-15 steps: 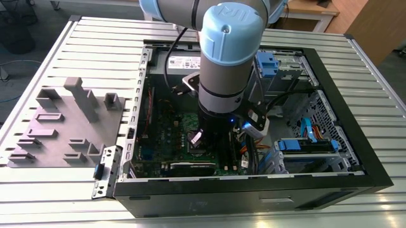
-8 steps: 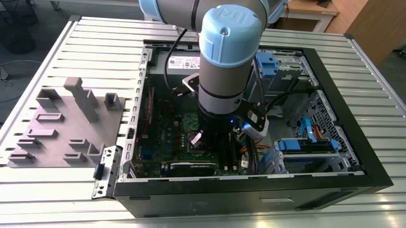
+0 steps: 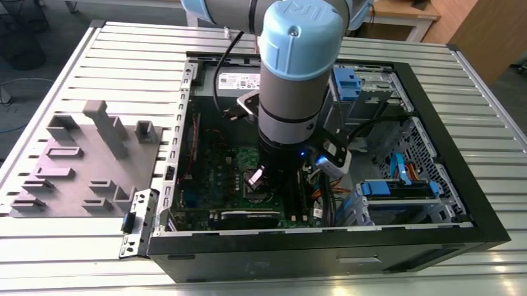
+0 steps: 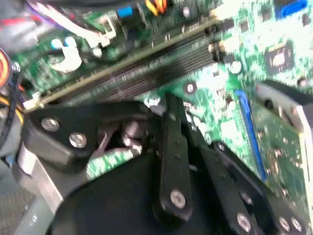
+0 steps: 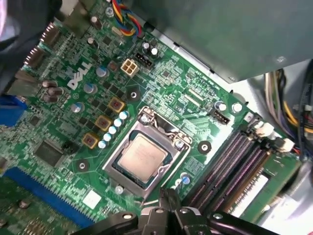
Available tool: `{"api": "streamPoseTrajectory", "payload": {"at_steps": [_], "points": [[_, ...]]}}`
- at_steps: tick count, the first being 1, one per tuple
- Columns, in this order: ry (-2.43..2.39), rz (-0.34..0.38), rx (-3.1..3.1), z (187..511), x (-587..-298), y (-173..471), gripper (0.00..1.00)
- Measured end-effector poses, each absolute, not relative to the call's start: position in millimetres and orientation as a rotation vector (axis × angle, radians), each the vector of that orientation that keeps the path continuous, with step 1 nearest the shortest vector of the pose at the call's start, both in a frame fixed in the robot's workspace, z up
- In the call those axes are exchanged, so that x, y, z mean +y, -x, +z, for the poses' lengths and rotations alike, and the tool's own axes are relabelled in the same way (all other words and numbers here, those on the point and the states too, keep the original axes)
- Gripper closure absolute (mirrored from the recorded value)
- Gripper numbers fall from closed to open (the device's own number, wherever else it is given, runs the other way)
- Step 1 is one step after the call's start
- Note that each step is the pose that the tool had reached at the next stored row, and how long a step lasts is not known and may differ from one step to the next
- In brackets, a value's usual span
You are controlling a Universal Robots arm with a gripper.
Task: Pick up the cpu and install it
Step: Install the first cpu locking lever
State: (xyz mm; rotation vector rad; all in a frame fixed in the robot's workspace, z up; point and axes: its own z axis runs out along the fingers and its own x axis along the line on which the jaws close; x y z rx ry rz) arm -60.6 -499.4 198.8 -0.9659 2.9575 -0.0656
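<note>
First wrist view showed the cpu [image 5: 142, 157] lying flat in the metal socket frame [image 5: 146, 152] on the green board [image 5: 181, 88], just beside the gripper [image 5: 168, 208], w/ fingers closed on nothing.

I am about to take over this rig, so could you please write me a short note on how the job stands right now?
Gripper: low over the motherboard inside the open PC case; its fingers are shut, and nothing is seen held.
CPU: lying flat in the socket frame, silvery top up, as the first wrist view shows.
Tray: on the table at the exterior view's left of the case.
Done: CPU appears placed in the socket.
Left: whether the socket is latched cannot be told; check it.
</note>
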Motion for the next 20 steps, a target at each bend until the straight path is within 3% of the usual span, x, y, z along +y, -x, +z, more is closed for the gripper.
{"api": "streamPoseTrajectory", "payload": {"at_steps": [9,20], "points": [[0.966,-0.066,2.958,230.2,-499.2,60.7,0.89],[0.962,-0.068,2.956,231.9,-492.0,69.7,0.89]]}}
